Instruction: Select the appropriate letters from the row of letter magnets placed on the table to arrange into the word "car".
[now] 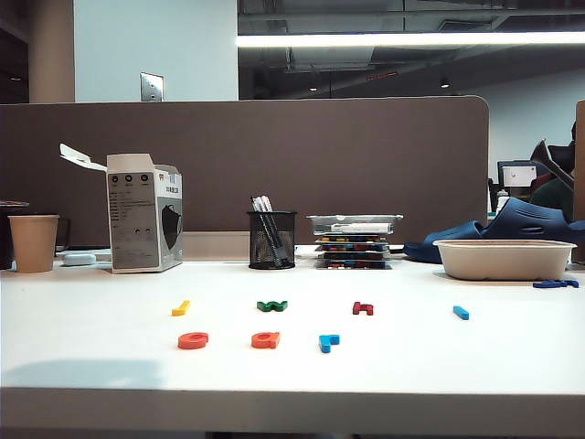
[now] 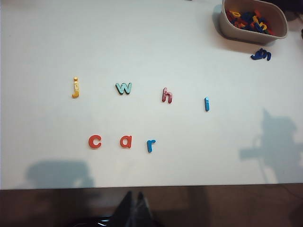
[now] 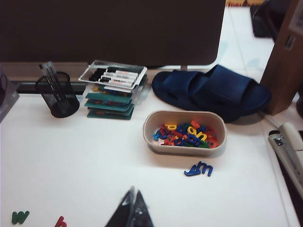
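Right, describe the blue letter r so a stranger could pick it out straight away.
Start at the white table and find the front row of three magnets, nearer the edge than the row of four behind. The blue r ends that row, beside the orange-red a, on the side toward the beige bowl. It is the front row's only blue piece, hooked, unlike the straight blue bar behind.

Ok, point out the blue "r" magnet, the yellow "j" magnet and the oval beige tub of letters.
blue plastic "r" magnet (image 2: 150, 145), left wrist view, its stem.
yellow plastic "j" magnet (image 2: 75, 88), left wrist view, its shaft.
oval beige tub (image 3: 150, 140), right wrist view, its side wall.
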`<state>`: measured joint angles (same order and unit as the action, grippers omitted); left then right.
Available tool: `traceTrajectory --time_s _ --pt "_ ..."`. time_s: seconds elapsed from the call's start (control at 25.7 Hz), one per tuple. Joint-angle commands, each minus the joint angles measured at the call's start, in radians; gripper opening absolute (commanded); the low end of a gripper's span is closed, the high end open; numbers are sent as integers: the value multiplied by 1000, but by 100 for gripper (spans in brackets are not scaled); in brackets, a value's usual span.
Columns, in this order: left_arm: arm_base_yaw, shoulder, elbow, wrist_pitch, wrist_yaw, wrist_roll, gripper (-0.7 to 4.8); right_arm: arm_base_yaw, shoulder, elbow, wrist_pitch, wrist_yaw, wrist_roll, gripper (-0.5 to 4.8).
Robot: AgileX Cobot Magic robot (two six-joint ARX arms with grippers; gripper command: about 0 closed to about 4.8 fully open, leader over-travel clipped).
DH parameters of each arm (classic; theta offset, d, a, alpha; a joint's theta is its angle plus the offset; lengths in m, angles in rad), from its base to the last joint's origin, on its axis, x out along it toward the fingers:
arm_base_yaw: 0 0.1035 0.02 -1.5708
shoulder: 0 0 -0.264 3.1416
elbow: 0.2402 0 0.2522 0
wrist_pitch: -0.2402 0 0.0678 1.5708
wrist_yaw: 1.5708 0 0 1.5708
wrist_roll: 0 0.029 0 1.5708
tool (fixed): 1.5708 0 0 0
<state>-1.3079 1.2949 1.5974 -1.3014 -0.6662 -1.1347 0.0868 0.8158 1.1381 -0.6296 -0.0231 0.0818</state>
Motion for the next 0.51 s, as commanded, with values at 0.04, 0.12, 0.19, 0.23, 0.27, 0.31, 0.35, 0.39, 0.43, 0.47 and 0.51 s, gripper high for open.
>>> traceTrajectory --time_s 0.04,0.12,0.19,0.23,0.27,0.31,0.35,0.39,0.43,0.47,0.51 --pt "0 -2 4 2 -7 1 -5 -29 -80 -69 41 -8 -13 -6" --pt "0 -2 4 2 -7 1 -5 -43 -166 -174 95 -27 -13 -6" --pt "0 -2 4 2 -8 1 -5 -46 -266 -300 163 -35 -13 -6" --pt "0 -2 4 2 -8 1 -5 -46 -309 -351 189 -37 -12 -6" --pt "0 -2 4 2 -8 1 -5 -46 -357 -408 222 -39 -11 -6" --pt "0 -2 4 2 -8 1 -5 -46 -396 -455 252 -53 -11 -6" --pt "0 -2 4 2 -7 1 -5 -46 -443 -518 296 -59 -8 -6" --pt "0 -2 4 2 -7 1 -5 -47 -470 -555 320 -58 -6 -6" --pt "0 -2 4 2 -8 1 -5 -51 -520 -620 372 -60 3 -6" --pt "0 -2 4 2 -8 1 -5 -55 -545 -647 393 -59 14 -6" --pt "0 -2 4 2 -8 1 -5 -62 -578 -681 418 -66 26 -6"
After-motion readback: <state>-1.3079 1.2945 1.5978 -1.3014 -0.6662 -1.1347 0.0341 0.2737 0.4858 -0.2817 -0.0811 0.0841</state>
